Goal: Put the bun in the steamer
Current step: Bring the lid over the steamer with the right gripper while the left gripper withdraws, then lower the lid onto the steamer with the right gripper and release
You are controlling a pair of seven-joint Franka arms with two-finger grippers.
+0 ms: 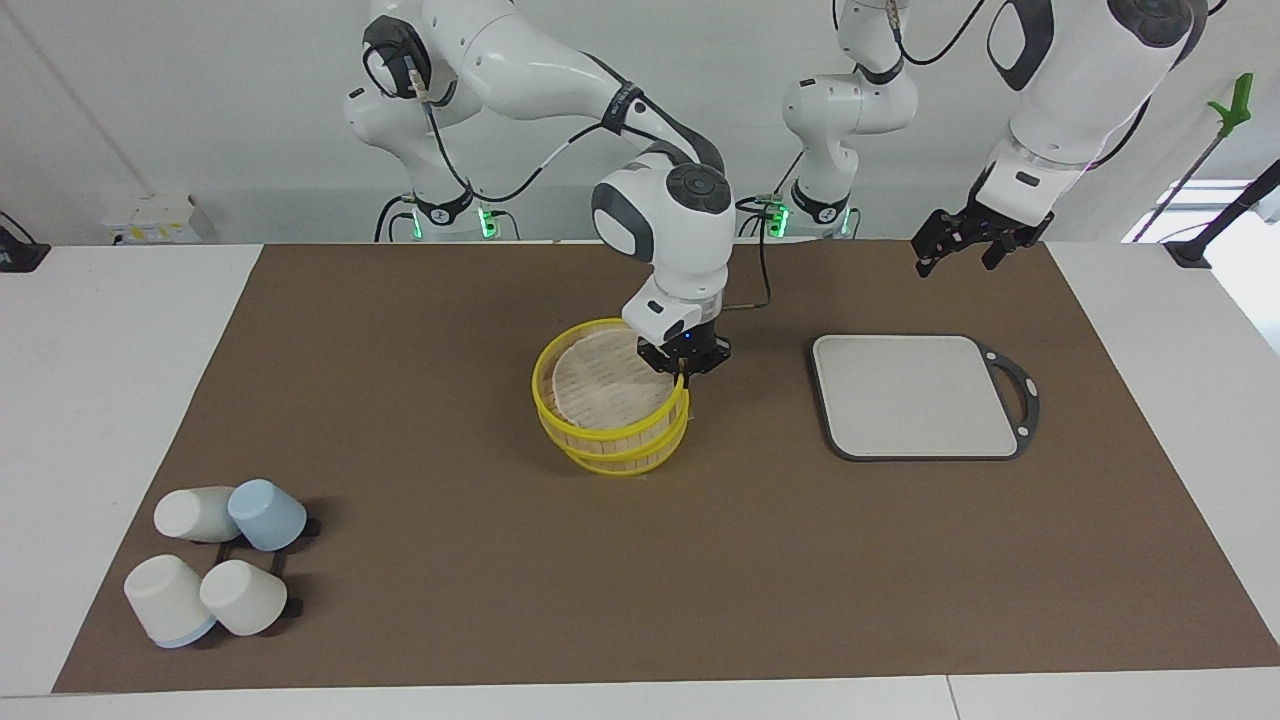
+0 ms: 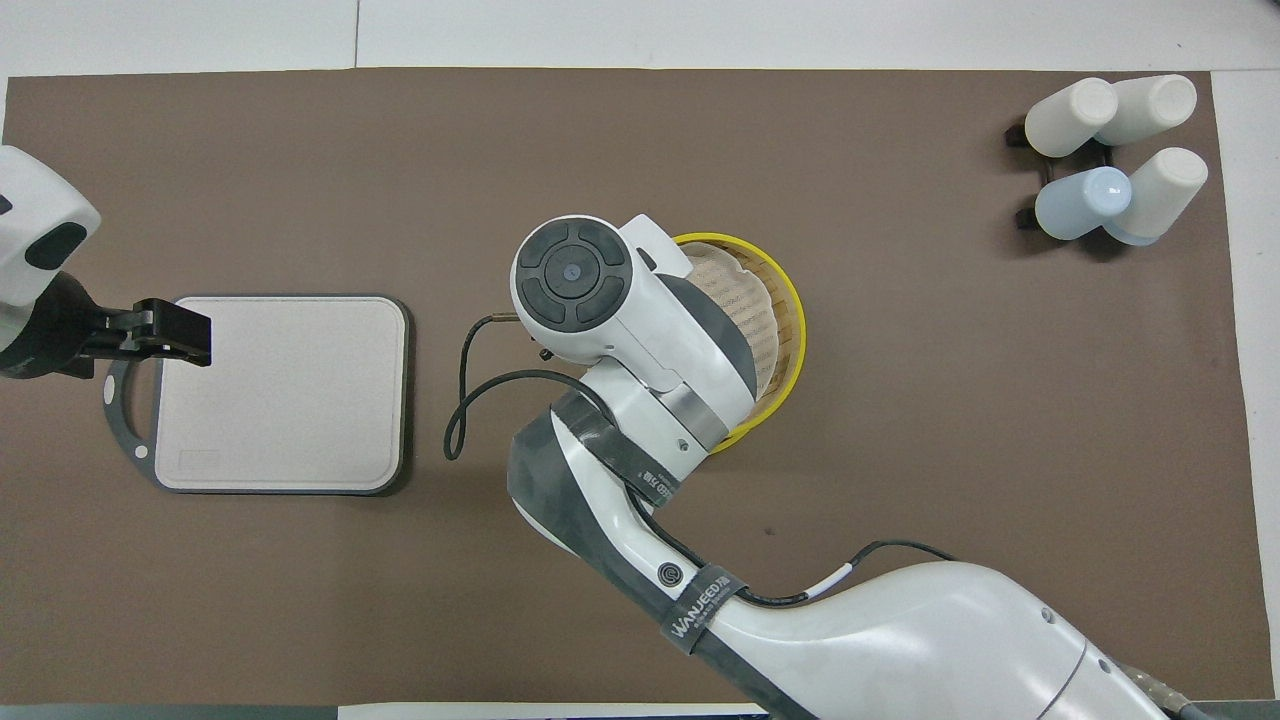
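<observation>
The steamer (image 1: 612,448) is held in the air over mid-table, a tan bamboo basket with yellow rims. It hangs tilted from my right gripper, with a pale liner inside. It also shows in the overhead view (image 2: 775,320), half covered by the right arm. My right gripper (image 1: 683,378) is at the steamer's rim on the side toward the grey board, shut on that yellow rim. In the overhead view it is hidden under its own wrist. My left gripper (image 1: 957,252) is open and empty, up in the air over the board's handle end (image 2: 185,333). No bun is in view.
A grey square board (image 1: 915,395) with a dark handle lies toward the left arm's end (image 2: 280,390). Several upturned white and pale blue cups (image 1: 220,560) lie on a black rack at the right arm's end, farther from the robots (image 2: 1110,160).
</observation>
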